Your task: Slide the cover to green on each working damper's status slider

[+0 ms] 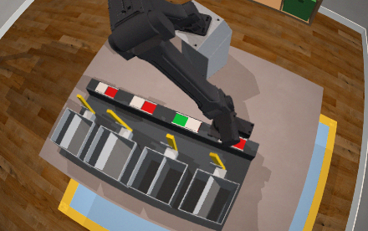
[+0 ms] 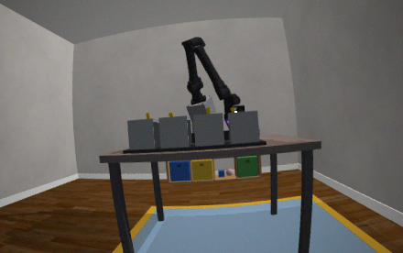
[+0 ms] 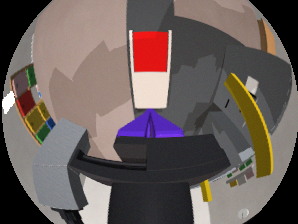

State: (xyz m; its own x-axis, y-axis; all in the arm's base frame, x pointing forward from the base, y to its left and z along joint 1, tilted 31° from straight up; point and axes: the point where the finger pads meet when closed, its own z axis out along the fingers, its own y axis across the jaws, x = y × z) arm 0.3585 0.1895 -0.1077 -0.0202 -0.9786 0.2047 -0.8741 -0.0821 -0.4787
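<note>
My gripper [image 3: 150,111] [image 2: 227,123] is shut and empty. Its purple tips are at the near end of the far-right slider's white cover [image 3: 150,90]; whether they touch it I cannot tell. That slider shows red [image 1: 239,143] [image 3: 150,52]. The third slider from the left shows green [image 1: 180,120], with its white cover [image 1: 193,124] at the right. The far-left slider shows red [image 1: 110,92] and the second shows red [image 1: 148,107]. Four grey dampers, the far-left [image 2: 140,134], second [image 2: 173,132], third [image 2: 208,130] and far-right [image 2: 244,127], stand in a row behind their sliders.
Yellow handles stick up at the dampers: far-left [image 1: 85,104], second [image 1: 119,120], third [image 1: 171,142] and far-right [image 1: 217,161] [image 3: 255,120]. The arm reaches over the dark slider rail [image 1: 124,98] from its base side. The table [image 2: 293,146] has its edge beyond the dampers.
</note>
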